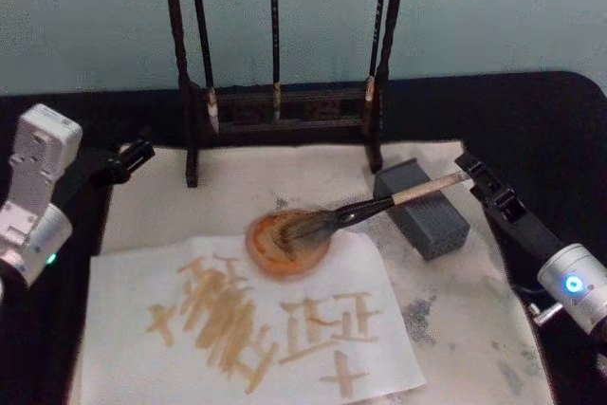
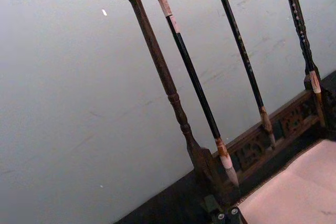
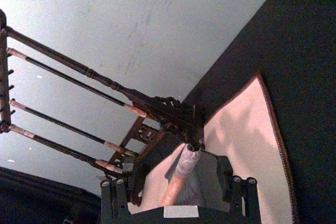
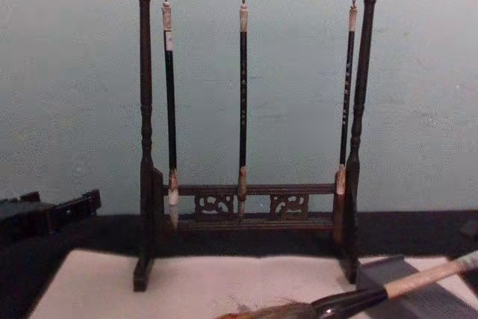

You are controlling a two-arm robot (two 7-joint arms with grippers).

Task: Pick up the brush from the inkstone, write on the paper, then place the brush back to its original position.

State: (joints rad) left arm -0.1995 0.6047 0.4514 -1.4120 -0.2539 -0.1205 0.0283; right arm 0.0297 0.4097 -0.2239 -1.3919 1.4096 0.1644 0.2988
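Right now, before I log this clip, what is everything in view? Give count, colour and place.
brush: one, beige handle, black lower section, grey-brown bristles; handle on the inkstone, bristles in the dish
inkstone: one, dark grey; right of the rack's base
dish: one, orange-brown, round; at the paper's far edge
paper: one, off-white with tan strokes; front of the mat
mat: one, off-white, stained; under everything
rack: one, dark wood; back of the mat
thin brushes: three, dark; hanging from the rack
left gripper: black; at the mat's left edge
right gripper: black, open; at the brush's handle end
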